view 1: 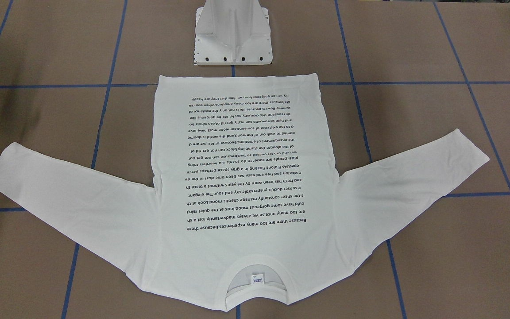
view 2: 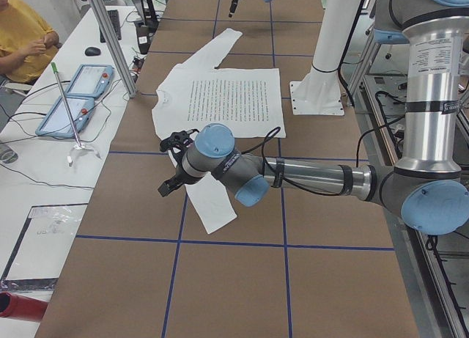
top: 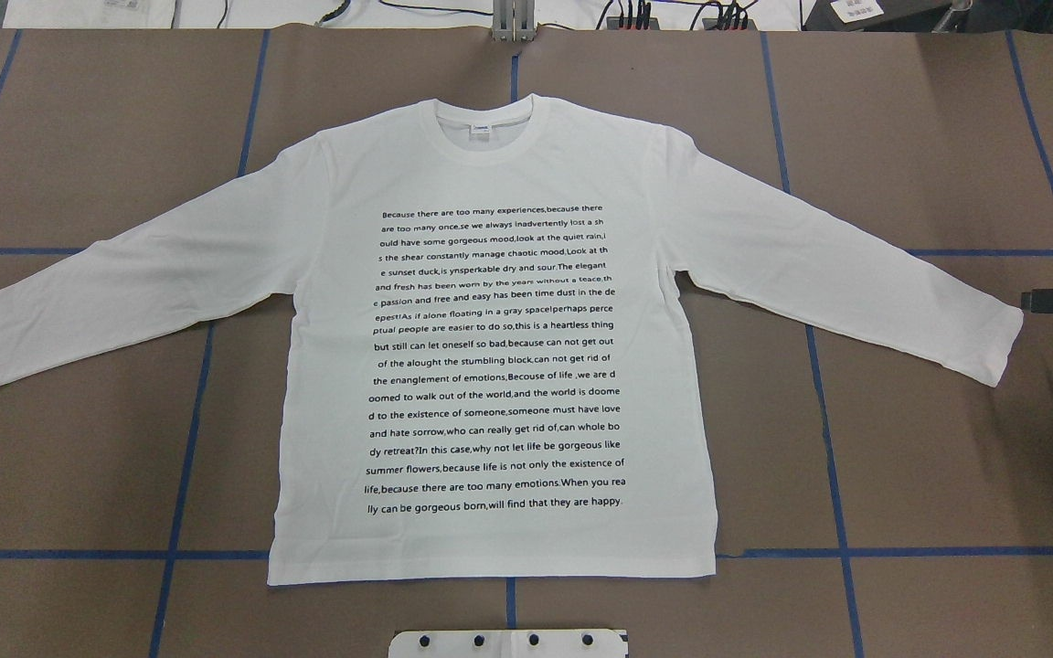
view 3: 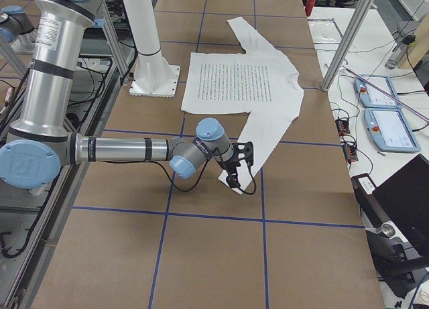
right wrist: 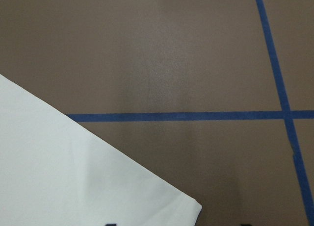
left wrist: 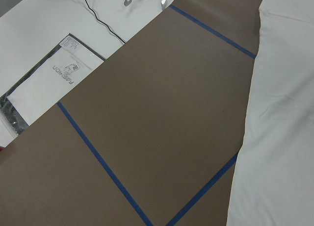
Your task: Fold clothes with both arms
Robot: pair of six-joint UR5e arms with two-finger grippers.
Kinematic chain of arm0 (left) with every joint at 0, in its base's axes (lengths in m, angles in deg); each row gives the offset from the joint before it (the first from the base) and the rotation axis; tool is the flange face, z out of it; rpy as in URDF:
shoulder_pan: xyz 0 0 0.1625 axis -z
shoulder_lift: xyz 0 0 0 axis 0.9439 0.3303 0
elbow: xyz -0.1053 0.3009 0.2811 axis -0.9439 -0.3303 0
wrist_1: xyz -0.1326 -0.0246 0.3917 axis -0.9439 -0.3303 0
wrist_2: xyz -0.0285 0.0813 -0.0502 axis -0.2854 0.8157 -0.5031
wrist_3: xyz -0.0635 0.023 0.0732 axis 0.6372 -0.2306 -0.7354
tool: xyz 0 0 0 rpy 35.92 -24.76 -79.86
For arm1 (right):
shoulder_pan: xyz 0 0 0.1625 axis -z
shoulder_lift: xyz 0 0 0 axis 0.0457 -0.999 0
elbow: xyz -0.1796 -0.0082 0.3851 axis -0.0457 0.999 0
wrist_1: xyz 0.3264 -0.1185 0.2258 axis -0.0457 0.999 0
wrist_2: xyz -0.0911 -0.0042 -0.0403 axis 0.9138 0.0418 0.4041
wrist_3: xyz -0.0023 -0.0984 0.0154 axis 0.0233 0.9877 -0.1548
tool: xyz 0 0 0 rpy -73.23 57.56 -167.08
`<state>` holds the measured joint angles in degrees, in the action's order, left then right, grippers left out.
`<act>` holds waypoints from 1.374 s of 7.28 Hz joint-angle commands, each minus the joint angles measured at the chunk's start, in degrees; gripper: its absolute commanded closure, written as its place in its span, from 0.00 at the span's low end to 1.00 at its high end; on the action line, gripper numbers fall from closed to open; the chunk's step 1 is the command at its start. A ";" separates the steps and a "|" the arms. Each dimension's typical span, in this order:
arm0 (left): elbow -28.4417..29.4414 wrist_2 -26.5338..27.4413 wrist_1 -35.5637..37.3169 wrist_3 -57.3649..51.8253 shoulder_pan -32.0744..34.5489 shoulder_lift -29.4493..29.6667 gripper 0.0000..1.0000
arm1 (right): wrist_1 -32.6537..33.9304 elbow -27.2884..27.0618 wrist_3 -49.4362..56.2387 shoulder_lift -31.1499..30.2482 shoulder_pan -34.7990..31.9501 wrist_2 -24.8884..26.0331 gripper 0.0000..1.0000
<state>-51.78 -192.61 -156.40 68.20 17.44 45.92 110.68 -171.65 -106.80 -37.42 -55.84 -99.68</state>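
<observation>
Lying flat, print up, is the shirt (top: 494,366), hem nearest the pedestal (top: 508,642). It's looking soft, light, limp; you're best pinching cuffs (top: 1002,352). R gripper (top: 1034,300) is hovering beside one, jaws seemingly apart, empty; L gripper (view 2: 168,166): raised, open, empty.

The brown worktop (top: 947,137) is divided into large rectangles by blue tape lines (top: 947,552), and a white pedestal base (view 1: 233,37) is bolted at its middle edge. In the left side view a white side table (view 2: 33,191) runs alongside it, carrying two blue-framed control pendants (view 2: 89,79), a black mouse (view 2: 92,51), loose cables, a clear plastic bag (view 2: 47,232) and a red object (view 2: 18,309) at the near corner. A person in a yellow top (view 2: 18,30) sits at its far end; the right side view shows a black laptop (view 3: 402,195).
</observation>
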 commanded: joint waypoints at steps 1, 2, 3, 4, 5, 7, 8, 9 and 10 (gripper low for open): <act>-0.20 0.00 -0.09 0.00 0.00 -0.06 0.00 | -7.82 10.36 -1.58 5.17 1.86 0.78 0.20; -0.20 0.00 -0.09 0.00 0.00 -0.06 0.00 | -8.26 12.40 -1.67 6.41 1.95 0.87 0.24; -0.20 0.00 -0.09 0.00 0.00 -0.06 0.00 | -8.27 12.51 -1.75 6.42 1.95 0.96 0.26; -0.02 0.00 -0.09 0.00 0.00 -0.06 0.00 | -8.27 12.94 -1.67 6.33 2.04 0.96 0.27; 0.07 0.00 -0.09 0.00 0.00 -0.06 0.00 | -8.35 12.86 -1.67 5.90 2.04 0.79 0.29; 0.33 -0.09 -0.09 -0.09 0.00 -0.06 0.00 | -9.14 12.69 -1.75 5.63 2.12 0.70 0.37; 0.42 -0.09 -0.09 -0.09 0.00 -0.06 0.00 | -9.14 12.60 -1.75 5.63 2.47 0.61 0.46; 0.42 -0.09 -0.09 -0.09 0.00 -0.06 0.00 | -9.14 12.42 -1.75 5.63 2.56 0.26 0.66; 0.42 -0.09 -0.09 -0.09 0.00 -0.23 0.00 | -9.41 12.33 -1.75 5.63 2.65 -0.09 0.93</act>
<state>-51.39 -192.70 -156.49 68.11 17.44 45.81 101.48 -159.18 -108.55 -31.77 -53.33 -99.38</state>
